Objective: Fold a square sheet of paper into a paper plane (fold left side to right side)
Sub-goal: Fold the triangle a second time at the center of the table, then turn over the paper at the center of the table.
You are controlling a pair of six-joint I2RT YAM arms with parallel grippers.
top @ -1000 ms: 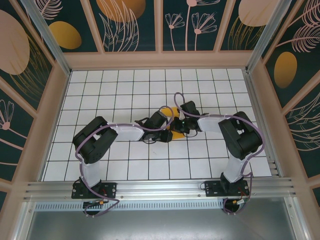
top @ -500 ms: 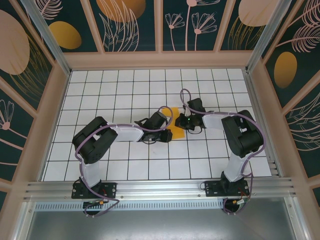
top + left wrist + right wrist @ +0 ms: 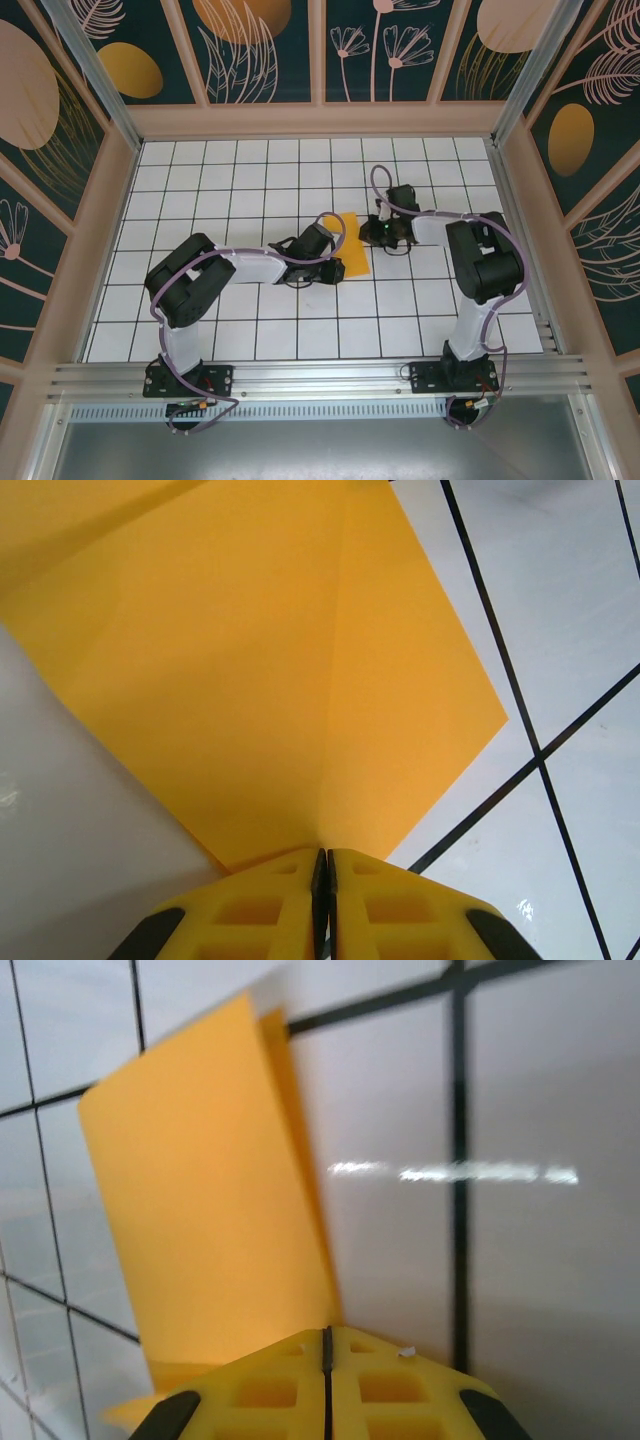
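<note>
Top external view: a desk (image 3: 200,200) of white tiles with black grid lines sits inside an enclosure whose walls (image 3: 270,50) are dark teal with pale leaf and flower drawings and dull orange ovals.

Two black and white arms rise from the near edge. The left arm (image 3: 250,265) bends in from the lower left toward the middle of the desk. The right arm (image 3: 480,260) stands up on the right and reaches back toward the middle.

Between their tips, near the centre of the desk, lies a bright orange sheet of paper (image 3: 352,252), folded into a narrow upright shape on the tiles. The left gripper (image 3: 336,266) is at the sheet's lower left edge. The right gripper (image 3: 380,232) is just beside its upper right edge.

Left wrist view: the orange sheet of paper (image 3: 250,680) fans out ahead, with a straight crease running up from the left gripper (image 3: 322,865). Its yellow jaws are pressed together, and the sheet's near corner meets their tips. I cannot tell whether any paper is pinched between them.

Right wrist view, slightly blurred: the orange sheet of paper (image 3: 200,1210) shows two layers, one edge peeking past the other. The right gripper (image 3: 327,1345) has its yellow jaws together at the sheet's near end.
</note>
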